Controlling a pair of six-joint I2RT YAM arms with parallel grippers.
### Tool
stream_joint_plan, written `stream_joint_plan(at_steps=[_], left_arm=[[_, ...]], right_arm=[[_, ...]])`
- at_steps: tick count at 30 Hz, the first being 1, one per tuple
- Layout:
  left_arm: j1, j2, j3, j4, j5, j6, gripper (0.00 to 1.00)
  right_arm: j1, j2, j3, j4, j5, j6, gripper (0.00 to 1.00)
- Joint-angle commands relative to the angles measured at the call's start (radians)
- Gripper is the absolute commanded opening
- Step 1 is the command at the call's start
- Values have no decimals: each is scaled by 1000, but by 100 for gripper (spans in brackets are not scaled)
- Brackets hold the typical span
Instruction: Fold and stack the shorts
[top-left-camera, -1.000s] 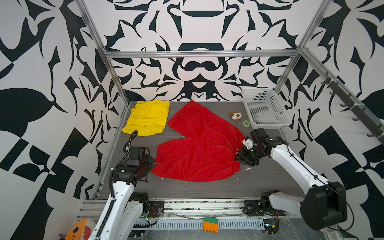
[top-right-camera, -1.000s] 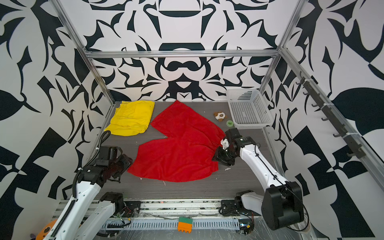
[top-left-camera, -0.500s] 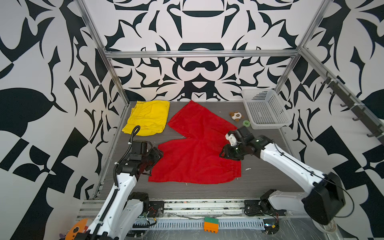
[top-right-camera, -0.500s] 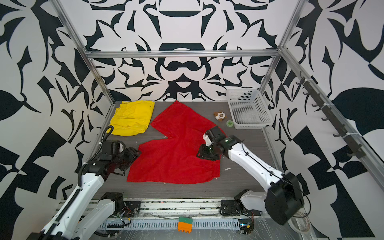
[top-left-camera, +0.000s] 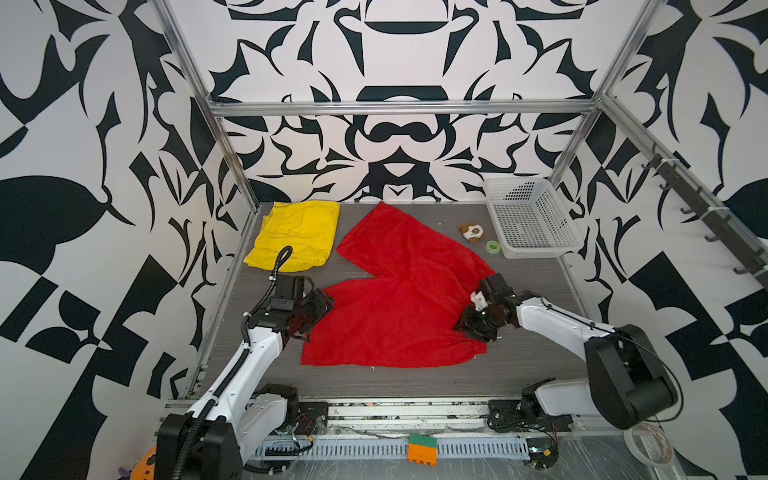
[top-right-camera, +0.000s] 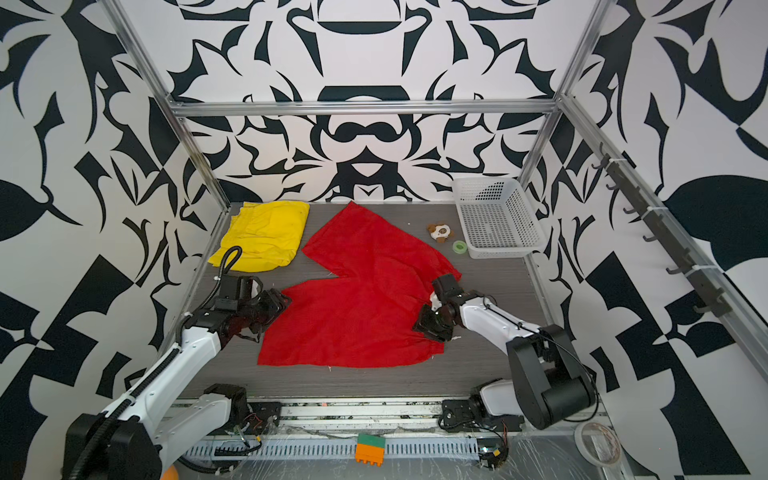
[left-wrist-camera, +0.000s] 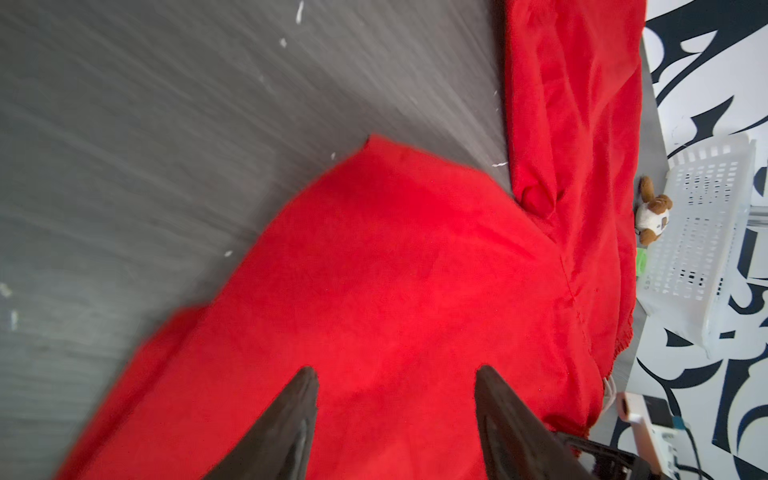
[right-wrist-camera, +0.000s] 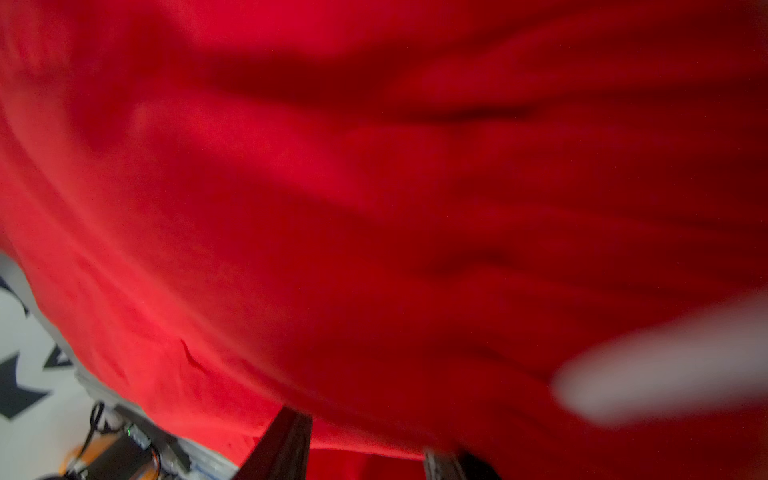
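The left gripper (left-wrist-camera: 395, 370) has its fingers (left-wrist-camera: 299, 415) apart with nothing pinched; red cloth lies flat beneath them. It sits at the 9 o'clock edge of the red shorts (top-left-camera: 395, 316), by a leg hem. The right gripper (top-left-camera: 470, 330) is at the 3 o'clock edge, on the waistband, where the cloth bunches toward it. Its wrist view is filled with red cloth close to the lens and the fingertips are covered, so I cannot tell whether they are clamped on it.

The red shorts lie spread, unfolded, in the middle of the table (top-left-camera: 415, 386). The yellow shorts (top-left-camera: 297, 232) lie at 11 o'clock, apart from them.

Likely troubles:
- The left fingers may close short of the hem and take one layer or none, so that side stays down and the fold skews.
- Thin cloth may slip from the right side mid-lift.
- The cloth blinds the right wrist view.
- An uneven pull may sweep the waistband into the plush toy (top-left-camera: 471, 232) and green ring (top-left-camera: 493, 246) at 1 o'clock, beside the basket (top-left-camera: 540, 248).
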Motion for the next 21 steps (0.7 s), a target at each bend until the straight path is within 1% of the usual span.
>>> stream_joint_plan(at_steps=[1, 3, 5, 7, 9, 11, 12, 15, 17, 19, 21], left_arm=[[12, 41, 44, 38, -5, 38, 65], [16, 78, 69, 44, -2, 64, 65], [17, 116, 95, 50, 6, 87, 65], [18, 162, 120, 54, 21, 107, 65], [18, 215, 147, 57, 61, 117, 63], [18, 258, 163, 63, 81, 116, 63], [18, 306, 170, 72, 85, 118, 63], [18, 375, 174, 101, 84, 127, 62], [18, 418, 184, 107, 90, 139, 62], [18, 453, 190, 123, 114, 138, 62], [18, 486, 196, 141, 151, 133, 59]], right_arm=[[-78, -83, 14, -161, 75, -93, 47], [-83, -132, 60, -221, 118, -115, 47], [-67, -175, 94, -214, 100, -114, 47], [-15, -201, 124, -187, 109, -95, 47], [73, -195, 154, -141, 132, -80, 46], [154, -159, 173, -77, 150, -63, 46], [192, -131, 177, -31, 148, -57, 46], [282, -25, 200, 81, 126, -54, 46], [316, 48, 216, 128, 111, -56, 46], [321, 110, 215, 170, 90, -40, 47], [320, 159, 207, 194, 96, -18, 47]])
